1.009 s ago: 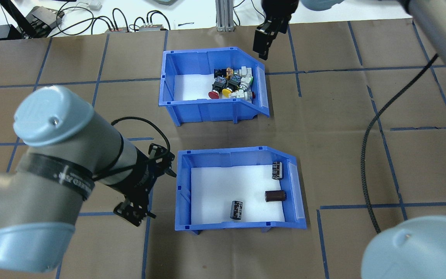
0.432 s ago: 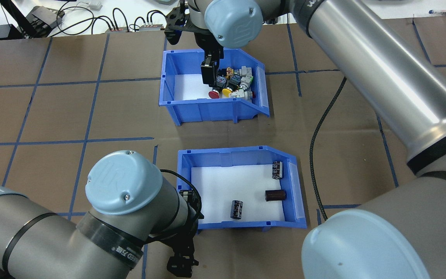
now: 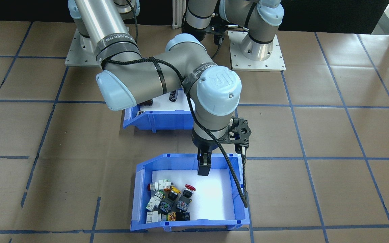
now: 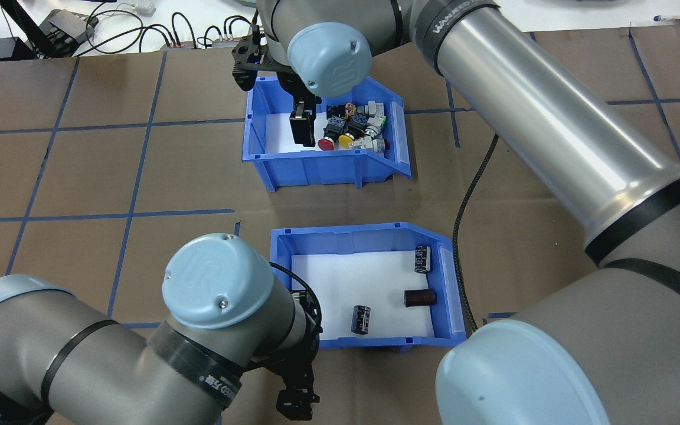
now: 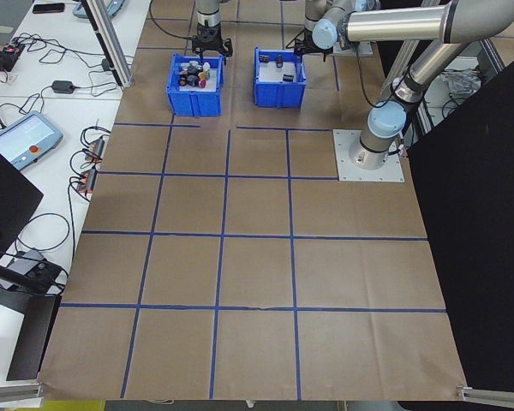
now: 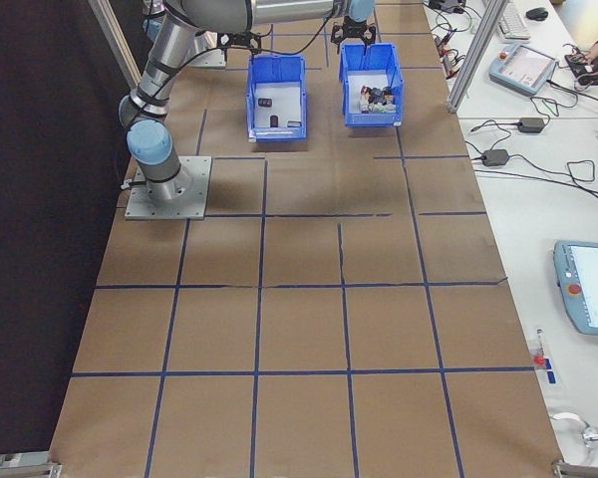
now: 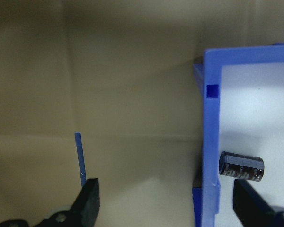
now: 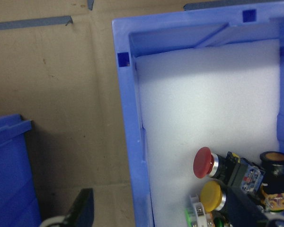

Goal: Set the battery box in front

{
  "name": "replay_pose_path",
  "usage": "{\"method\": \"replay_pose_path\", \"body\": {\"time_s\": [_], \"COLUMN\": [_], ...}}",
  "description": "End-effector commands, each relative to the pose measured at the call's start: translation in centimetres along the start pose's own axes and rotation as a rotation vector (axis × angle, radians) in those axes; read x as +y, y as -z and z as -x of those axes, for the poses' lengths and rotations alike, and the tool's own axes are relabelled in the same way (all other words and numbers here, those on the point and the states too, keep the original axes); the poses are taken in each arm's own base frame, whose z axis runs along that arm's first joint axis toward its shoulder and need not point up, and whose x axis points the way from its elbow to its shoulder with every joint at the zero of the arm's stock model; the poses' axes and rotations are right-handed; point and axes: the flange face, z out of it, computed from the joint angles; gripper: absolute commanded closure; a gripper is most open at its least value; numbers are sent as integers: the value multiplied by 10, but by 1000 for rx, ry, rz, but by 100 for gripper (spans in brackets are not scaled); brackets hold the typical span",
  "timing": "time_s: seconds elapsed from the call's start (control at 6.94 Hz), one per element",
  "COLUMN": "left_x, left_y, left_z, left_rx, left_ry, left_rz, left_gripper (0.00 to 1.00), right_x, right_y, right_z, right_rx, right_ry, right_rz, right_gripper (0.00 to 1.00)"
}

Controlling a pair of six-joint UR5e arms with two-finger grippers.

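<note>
The battery box (image 4: 369, 236) is the blue bin nearer the robot, holding a brown cylinder (image 4: 420, 298) and two black ones (image 4: 360, 319). In the front-facing view the right arm hides most of the battery box (image 3: 157, 118). My left gripper (image 7: 163, 194) is open at the box's near left corner, one finger outside and one inside its wall (image 7: 210, 142), next to a black cylinder (image 7: 241, 168). The left gripper (image 4: 296, 401) shows only partly overhead. My right gripper (image 4: 303, 127) is open, straddling the near wall (image 8: 132, 142) of the switch bin (image 4: 322, 159).
The switch bin (image 3: 187, 222) holds several red, yellow and white push-buttons (image 3: 169, 200) on its right side in the overhead view. A black cable (image 4: 464, 224) hangs from the right arm past the battery box. Brown paper with blue tape lines (image 4: 139, 124) covers the table.
The left arm has swung right, to the battery box's near left corner. The right arm has moved from behind the switch bin's right end, leftwards and down over that bin.
</note>
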Motion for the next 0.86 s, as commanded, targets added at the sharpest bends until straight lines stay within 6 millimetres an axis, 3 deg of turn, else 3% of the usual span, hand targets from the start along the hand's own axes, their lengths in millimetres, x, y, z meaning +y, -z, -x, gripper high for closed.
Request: {"method": "replay_pose_path", "body": {"time_s": [0.0,0.14,0.29,0.58,0.72], "left_x": [8,10,9,7,8], "left_y": [-18,-23,-26,-28,-33], "left_z": [-15,-24,-27,-35,-39], "left_rx": [15,50,58,100,109], "left_ry": [6,0,0,-5,-2], "left_rz": [-3,-10,-23,-61,-59], "left_gripper": [0,0,0,0,0], "right_x": [-4,-6,-3,2,3], "right_y": [-34,-61,-77,-79,-77], "right_z": [5,3,6,9,9], "right_rx": [-18,16,50,58,62], "right_ry": [1,-4,-8,-66,-76], "right_rz": [12,-8,-23,6,10], "right_gripper": [0,0,0,0,24]}}
